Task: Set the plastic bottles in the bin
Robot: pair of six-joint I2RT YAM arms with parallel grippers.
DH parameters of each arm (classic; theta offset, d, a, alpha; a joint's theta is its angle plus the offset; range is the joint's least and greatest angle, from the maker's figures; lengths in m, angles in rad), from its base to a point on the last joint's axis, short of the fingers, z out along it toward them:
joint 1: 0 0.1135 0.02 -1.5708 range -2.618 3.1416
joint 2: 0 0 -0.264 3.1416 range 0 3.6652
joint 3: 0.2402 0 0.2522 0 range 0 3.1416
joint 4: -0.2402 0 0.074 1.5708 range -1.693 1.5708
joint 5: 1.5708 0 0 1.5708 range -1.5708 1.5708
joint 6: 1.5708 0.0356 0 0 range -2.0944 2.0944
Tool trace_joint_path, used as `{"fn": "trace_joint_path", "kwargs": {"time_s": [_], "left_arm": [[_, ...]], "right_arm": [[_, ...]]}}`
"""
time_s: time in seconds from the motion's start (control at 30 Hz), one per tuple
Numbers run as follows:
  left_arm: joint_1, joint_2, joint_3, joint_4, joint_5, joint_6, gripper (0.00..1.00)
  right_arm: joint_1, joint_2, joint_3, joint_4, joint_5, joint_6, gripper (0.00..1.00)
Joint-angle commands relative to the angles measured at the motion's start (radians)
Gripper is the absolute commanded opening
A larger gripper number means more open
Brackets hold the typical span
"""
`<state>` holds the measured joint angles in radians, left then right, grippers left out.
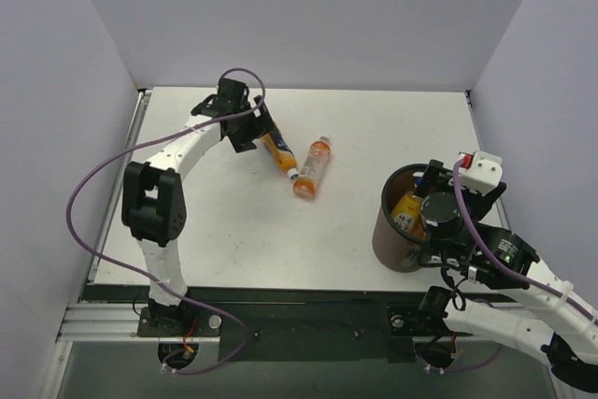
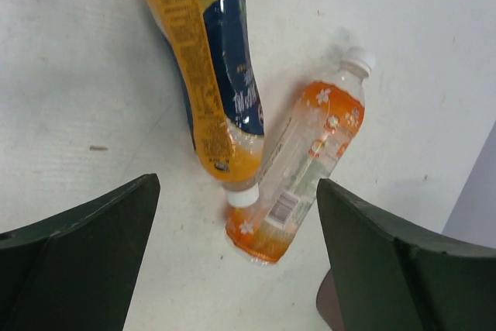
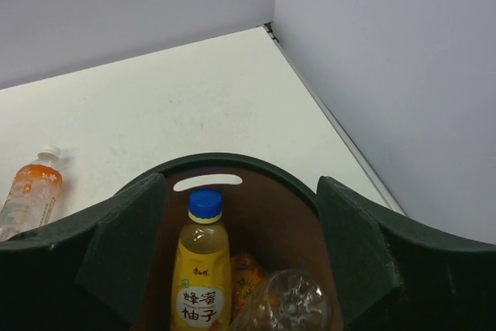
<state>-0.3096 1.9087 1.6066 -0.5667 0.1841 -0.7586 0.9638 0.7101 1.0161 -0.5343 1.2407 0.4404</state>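
The left gripper hovered, jaws wide and empty, over two bottles lying on the white surface: an orange bottle with a blue band, its cap against a clear bottle with an orange-patterned label. The right gripper, jaws likewise wide and empty, hung above the brown bin, which held a yellow-labelled bottle and a clear colourless bottle.

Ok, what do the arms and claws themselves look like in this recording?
The left arm and right arm have white links joined by chunky black joint housings. A purple cable loops loosely along each. The right wrist carries a small white box. In the wrist views, the left claw and right claw have broad, black, matte fingers with slanted edges.
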Motion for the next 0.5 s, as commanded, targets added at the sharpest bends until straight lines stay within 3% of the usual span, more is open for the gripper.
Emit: {"fn": "trace_joint_path", "kwargs": {"time_s": [0.0,0.17,0.33,0.47], "left_arm": [[-0.042,0.119,0.186,-0.085,-0.17,-0.03,0.94],[-0.051,0.292,0.384,-0.182,-0.224,-0.057,0.94],[-0.063,0.386,0.47,-0.203,-0.232,-0.064,0.94],[-0.075,0.449,0.501,-0.222,-0.236,-0.065,0.83]], "right_arm": [[0.01,0.025,0.018,-0.003,-0.006,-0.016,0.73],[0.015,-0.004,0.021,-0.021,-0.05,0.009,0.73],[0.018,-0.031,0.009,-0.035,-0.05,0.021,0.73],[0.016,-0.037,0.012,-0.036,-0.055,0.02,0.73]]}}
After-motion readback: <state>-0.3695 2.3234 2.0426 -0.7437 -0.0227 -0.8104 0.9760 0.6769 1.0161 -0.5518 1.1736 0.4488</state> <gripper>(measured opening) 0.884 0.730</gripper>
